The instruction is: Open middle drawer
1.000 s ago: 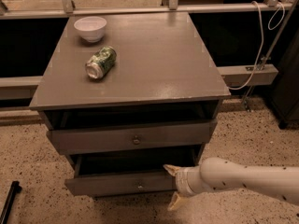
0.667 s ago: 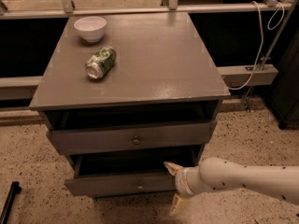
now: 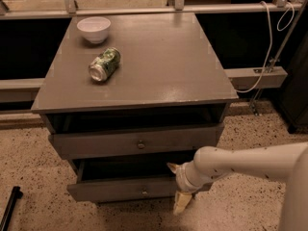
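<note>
The grey cabinet [image 3: 144, 71] shows two drawer fronts. The upper front [image 3: 96, 146] has a small round knob [image 3: 141, 144] and stands slightly out. Below it, the middle drawer [image 3: 110, 189] with its knob [image 3: 144, 192] is pulled further out, with a dark gap above its front. My gripper [image 3: 177, 186], on a white arm [image 3: 240, 165] reaching in from the right, is at the right part of this drawer's front. It is open, with one finger [image 3: 172, 167] above the front's top edge and the other finger [image 3: 182, 203] below it. The third drawer is out of view.
On the cabinet top lie a white bowl [image 3: 94, 29] at the back left and a crushed green can [image 3: 105, 65] on its side. A rail with a white cable [image 3: 262, 57] runs behind. A dark rod [image 3: 9, 208] lies on the speckled floor at the left.
Almost nothing differs: the gripper stays at the right part of the middle drawer's front, shifted only slightly, and the drawer stands equally far out.
</note>
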`<state>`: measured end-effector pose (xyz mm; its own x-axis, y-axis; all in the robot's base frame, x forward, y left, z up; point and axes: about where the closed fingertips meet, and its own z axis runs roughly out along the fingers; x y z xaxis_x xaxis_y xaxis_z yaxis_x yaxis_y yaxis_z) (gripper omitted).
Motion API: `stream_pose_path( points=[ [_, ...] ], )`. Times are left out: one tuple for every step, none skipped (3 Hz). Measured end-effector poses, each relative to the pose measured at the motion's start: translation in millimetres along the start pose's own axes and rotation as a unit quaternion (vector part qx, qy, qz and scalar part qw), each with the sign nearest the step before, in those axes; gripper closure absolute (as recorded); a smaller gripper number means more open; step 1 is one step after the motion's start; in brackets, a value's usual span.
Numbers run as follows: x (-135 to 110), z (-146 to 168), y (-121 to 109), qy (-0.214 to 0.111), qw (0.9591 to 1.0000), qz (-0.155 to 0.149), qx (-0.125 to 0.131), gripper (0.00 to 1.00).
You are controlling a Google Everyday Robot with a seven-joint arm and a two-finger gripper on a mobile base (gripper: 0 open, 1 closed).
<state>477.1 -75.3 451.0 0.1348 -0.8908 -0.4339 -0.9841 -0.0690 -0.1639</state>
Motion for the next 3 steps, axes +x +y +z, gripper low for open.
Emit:
stream_pose_path(
  points=[
    [16.6,14.6,-11.1,0.028,0.9994,0.019,-0.014,0.00],
    [25.7,25.7,-17.7,0.043,0.9986,0.024,-0.016,0.00],
    [30.9,37.6,-16.7,0.052,0.9980,0.028,-0.022,0.18]
  ],
)
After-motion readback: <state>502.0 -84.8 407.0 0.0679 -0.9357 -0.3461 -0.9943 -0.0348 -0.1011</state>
